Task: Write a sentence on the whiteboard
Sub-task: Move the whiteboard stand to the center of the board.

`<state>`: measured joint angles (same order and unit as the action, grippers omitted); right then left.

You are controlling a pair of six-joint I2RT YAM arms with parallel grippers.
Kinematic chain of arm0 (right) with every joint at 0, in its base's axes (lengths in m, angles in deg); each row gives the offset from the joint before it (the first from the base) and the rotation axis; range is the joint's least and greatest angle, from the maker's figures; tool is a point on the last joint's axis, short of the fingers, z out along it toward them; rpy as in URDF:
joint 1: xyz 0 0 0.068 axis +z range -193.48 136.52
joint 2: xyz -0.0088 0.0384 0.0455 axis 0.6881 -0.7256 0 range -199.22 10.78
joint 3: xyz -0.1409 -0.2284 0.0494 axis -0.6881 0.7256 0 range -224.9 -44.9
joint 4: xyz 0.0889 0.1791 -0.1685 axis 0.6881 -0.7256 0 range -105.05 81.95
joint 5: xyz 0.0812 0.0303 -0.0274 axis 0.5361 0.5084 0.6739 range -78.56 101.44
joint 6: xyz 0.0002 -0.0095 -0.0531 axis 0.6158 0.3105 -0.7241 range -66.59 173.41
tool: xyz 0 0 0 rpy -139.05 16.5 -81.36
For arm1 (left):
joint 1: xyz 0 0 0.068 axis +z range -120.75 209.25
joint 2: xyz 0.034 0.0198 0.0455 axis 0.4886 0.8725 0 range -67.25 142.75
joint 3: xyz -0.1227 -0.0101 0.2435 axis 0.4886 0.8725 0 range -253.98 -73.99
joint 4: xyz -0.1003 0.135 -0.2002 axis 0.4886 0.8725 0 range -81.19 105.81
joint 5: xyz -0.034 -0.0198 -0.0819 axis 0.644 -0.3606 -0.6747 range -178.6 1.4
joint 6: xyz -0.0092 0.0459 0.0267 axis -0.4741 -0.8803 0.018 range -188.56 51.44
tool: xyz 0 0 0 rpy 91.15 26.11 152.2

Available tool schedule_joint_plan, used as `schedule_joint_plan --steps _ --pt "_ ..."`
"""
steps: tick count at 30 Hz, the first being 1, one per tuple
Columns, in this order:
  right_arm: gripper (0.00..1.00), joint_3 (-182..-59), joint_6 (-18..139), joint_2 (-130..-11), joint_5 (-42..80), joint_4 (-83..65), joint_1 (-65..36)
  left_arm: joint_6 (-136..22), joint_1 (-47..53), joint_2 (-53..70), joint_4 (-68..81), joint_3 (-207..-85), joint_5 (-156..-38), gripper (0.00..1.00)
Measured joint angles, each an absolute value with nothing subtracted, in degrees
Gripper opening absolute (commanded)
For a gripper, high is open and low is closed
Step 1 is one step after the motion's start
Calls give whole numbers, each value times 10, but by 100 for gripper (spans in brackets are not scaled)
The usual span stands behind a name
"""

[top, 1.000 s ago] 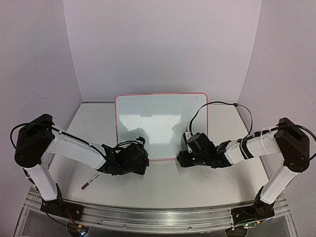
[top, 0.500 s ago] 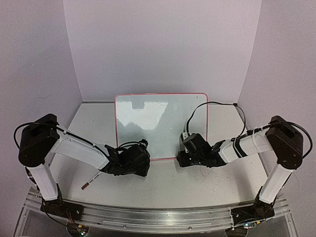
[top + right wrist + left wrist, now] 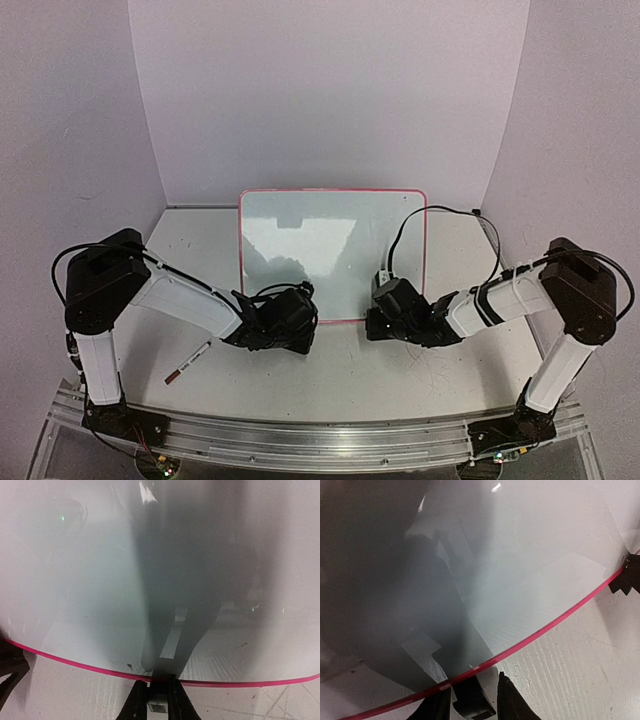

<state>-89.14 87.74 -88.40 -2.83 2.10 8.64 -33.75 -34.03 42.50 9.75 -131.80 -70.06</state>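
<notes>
Whiteboard [image 3: 330, 250] blank, standing centre-far; nothing written yet. Right gripper [image 3: 158, 695] pinched on its near edge, left gripper [image 3: 303, 322] straddles clip foot [image 3: 472, 707], grip unclear. Marker [image 3: 188, 362] lies near-left, not picked up.

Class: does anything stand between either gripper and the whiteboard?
Nothing visible does. The right gripper pinches the near edge of the whiteboard, and the left gripper straddles that same edge.

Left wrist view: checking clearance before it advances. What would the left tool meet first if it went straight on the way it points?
The whiteboard: its red frame edge lies right at the left tool tips, possibly touching them, though depth is unclear.
</notes>
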Motion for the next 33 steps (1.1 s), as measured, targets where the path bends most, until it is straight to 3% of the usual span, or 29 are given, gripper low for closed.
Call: schedule_joint_plan --steps 12,22,26,33 --pt "3 -885 884 -881 -42 25 87 -355 -339 436 98 -1331 -709 35" --pt "5 -871 892 -859 -70 6 87 -360 -337 446 98 -1354 -710 30" --pt "27 -872 889 -859 -74 4 86 -369 -336 452 98 -1363 -710 33" --pt "56 -873 870 -859 -75 4 86 -368 -335 447 96 -1352 -729 53"
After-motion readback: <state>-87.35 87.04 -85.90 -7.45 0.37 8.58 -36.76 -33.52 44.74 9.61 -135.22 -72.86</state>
